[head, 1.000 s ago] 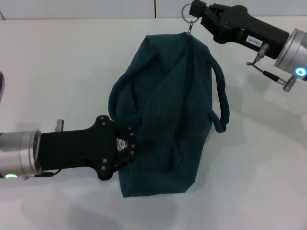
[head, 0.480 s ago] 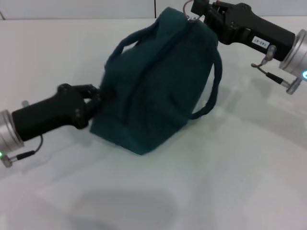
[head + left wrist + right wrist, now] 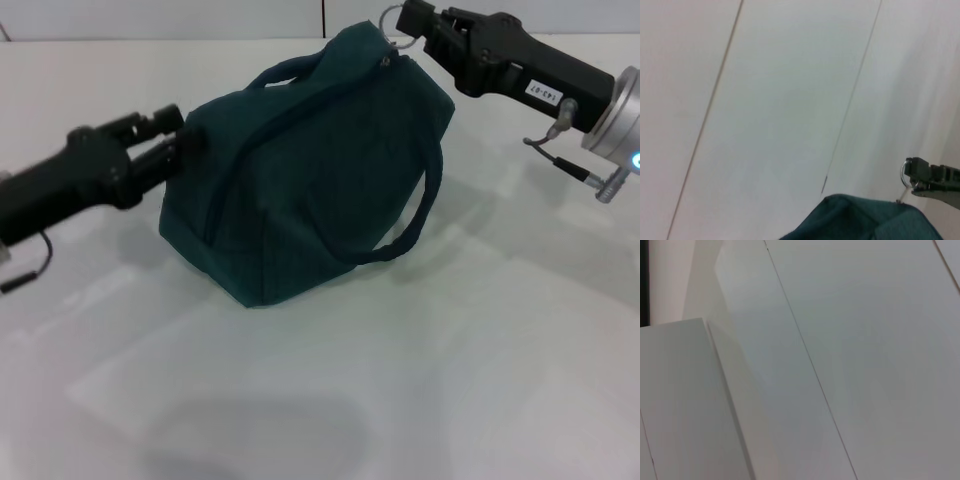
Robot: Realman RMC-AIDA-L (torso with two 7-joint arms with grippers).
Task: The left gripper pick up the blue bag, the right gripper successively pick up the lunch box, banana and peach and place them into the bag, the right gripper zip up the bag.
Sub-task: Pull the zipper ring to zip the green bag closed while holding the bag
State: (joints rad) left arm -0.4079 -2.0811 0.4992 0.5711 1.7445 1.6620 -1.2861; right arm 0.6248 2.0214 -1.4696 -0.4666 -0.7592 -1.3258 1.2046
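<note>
the blue bag [image 3: 310,170] sits zipped shut on the table [image 3: 480,350], contents hidden. the right gripper [image 3: 408,30] pinches its ring zip pull [image 3: 392,22]. the left gripper [image 3: 185,145] is letting go of the bag's near end.

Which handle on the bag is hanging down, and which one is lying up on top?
On the blue bag, the handle on the robot's right side droops in a loose loop toward the table. The other handle lies flat along the top.

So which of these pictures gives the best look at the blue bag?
The head view: the whole blue bag sits on the table, the left gripper at one end, the right gripper at its zip ring. The left wrist view catches only its top; the right wrist view shows none.
</note>
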